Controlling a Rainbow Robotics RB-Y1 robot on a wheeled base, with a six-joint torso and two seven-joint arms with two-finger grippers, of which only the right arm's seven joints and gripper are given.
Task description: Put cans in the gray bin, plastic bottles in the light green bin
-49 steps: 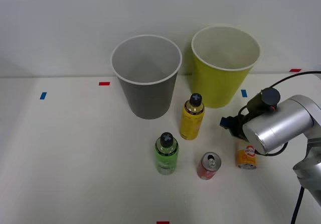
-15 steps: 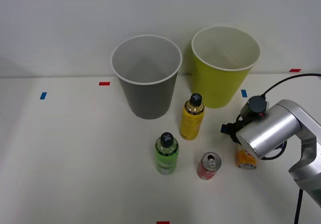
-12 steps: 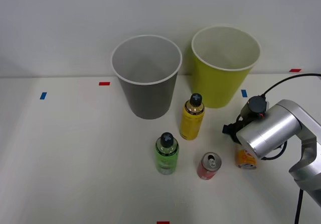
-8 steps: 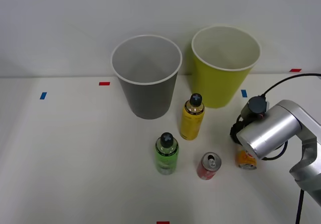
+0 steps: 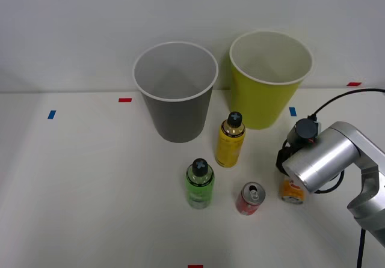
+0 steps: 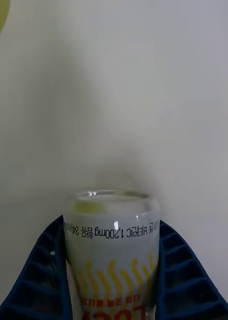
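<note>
**A Silver Arm With Blue Fingers**

The right arm [image 5: 325, 160] is a fat, brushed-silver cylinder with a black round knob on top and a thin black cable looping off it. Its fingers [image 6: 186, 280] are bright blue, ribbed like stair treads.

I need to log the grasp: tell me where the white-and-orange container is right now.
In the front view the white-and-orange container sits on the table's right side, just right of the red can, between the right end effector's blue fingers.
</note>
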